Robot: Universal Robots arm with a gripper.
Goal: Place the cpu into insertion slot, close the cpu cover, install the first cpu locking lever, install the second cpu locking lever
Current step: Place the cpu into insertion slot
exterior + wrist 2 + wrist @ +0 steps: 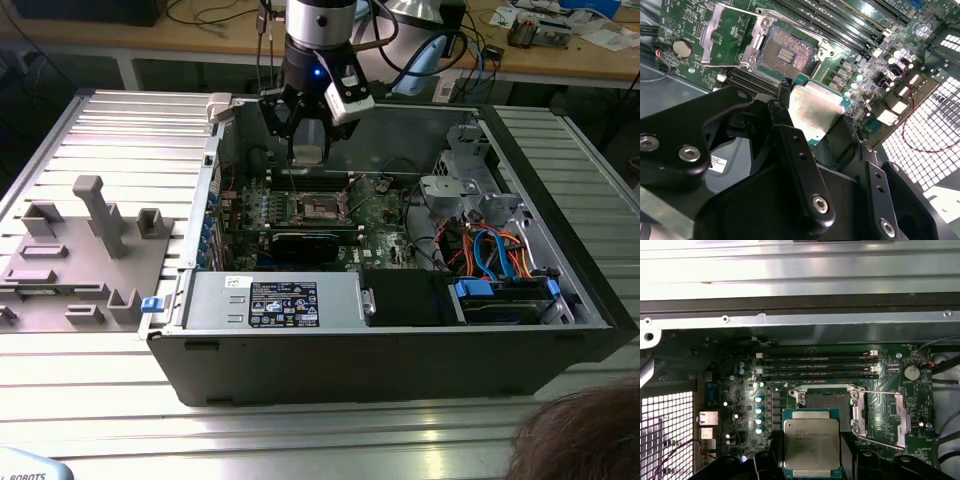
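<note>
Gripper (307, 142): black fingers are clamped on two opposite edges of the cpu (811, 442), carrying it flat with its metal top facing the wrist cameras.
Cpu: in the air above the insertion slot (826, 400) and clear of it. In the first wrist view its outline overlaps the near part of the slot, and in the second it reaches the slot's edge.
Insertion slot: bare, with its dark centre exposed inside the silvery rim.
Cpu cover (902, 415): swung open, lying off to one side of the insertion slot.
Memory slots (817, 367): a row of long narrow bars just beside the insertion slot, on the same green board.
Computer case (400, 350): a dark open box lying on its side around the insertion slot.
Surface (300, 430): a ribbed silver metal table that lies under the case, well below the insertion slot.
Grey fixture (80, 260): on the table, well apart from the insertion slot, toward the exterior view's left.
Room: a wooden workbench (560, 50) with cables and loose parts stands beyond the insertion slot.
Person: a head of hair (580, 440) is at the picture's lower corner, nearer the camera than the insertion slot.
</note>
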